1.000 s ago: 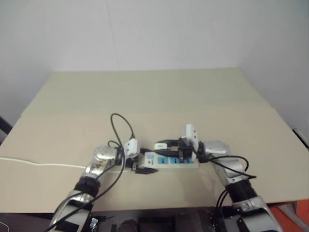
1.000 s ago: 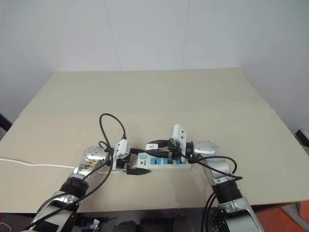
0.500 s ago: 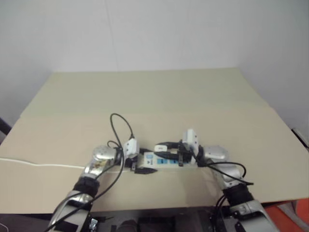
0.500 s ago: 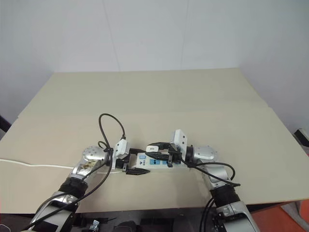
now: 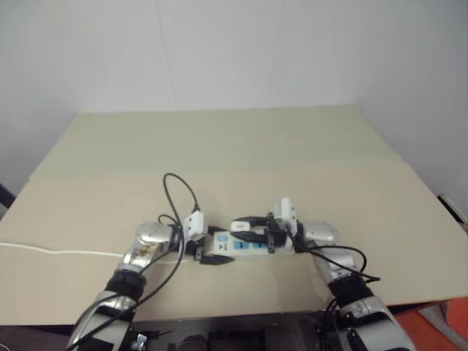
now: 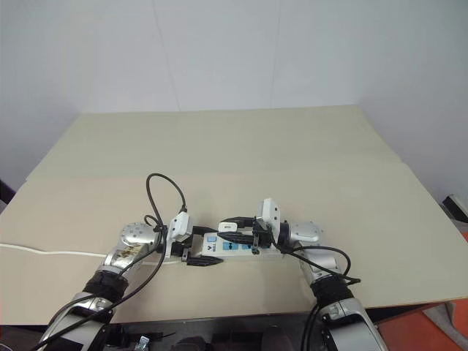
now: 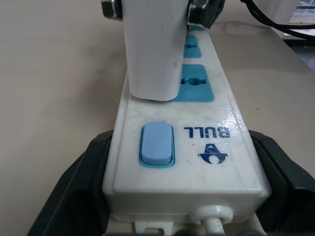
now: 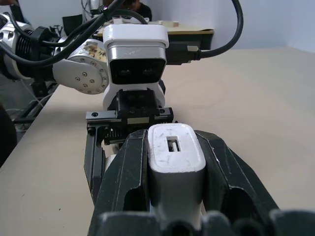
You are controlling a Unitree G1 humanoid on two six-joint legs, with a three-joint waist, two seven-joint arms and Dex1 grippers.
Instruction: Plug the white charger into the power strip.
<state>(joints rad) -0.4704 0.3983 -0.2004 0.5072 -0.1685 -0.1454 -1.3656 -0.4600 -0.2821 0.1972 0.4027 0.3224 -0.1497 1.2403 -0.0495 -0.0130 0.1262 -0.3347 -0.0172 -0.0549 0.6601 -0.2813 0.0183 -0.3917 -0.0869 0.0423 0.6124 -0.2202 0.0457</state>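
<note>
Tools are meeting over the strip (image 6: pixel 232 250) near the table's (image 6: pixel 241 146) front edge. On the left, the left tool (image 7: pixel 177 196) is gripping the strip's switch end, one black finger (image 7: pixel 78 187) pressed on each long side, jaws spread wide around the white bar. In its wrist view the blue switch (image 7: pixel 157 144) is lying nearest, beside the printed brand mark, and the cord stub (image 7: pixel 212 216) is leaving the end face between the fingers. Just past the switch, the charger (image 7: pixel 153 49) is standing upright on the strip, its base resting over the first socket; whether its pins are fully in cannot be told. Two more blue sockets (image 7: pixel 198 82) are lying free beyond it.

From the right, the right tool (image 8: pixel 176 172) is clenching the charger (image 8: pixel 174 167) between its two fingers, pointing toward the left arm's camera box (image 8: pixel 136 54). A white cord (image 6: pixel 51 252) is running off the strip to the table's left edge. Farther back the tan table is stretching to a white wall.
</note>
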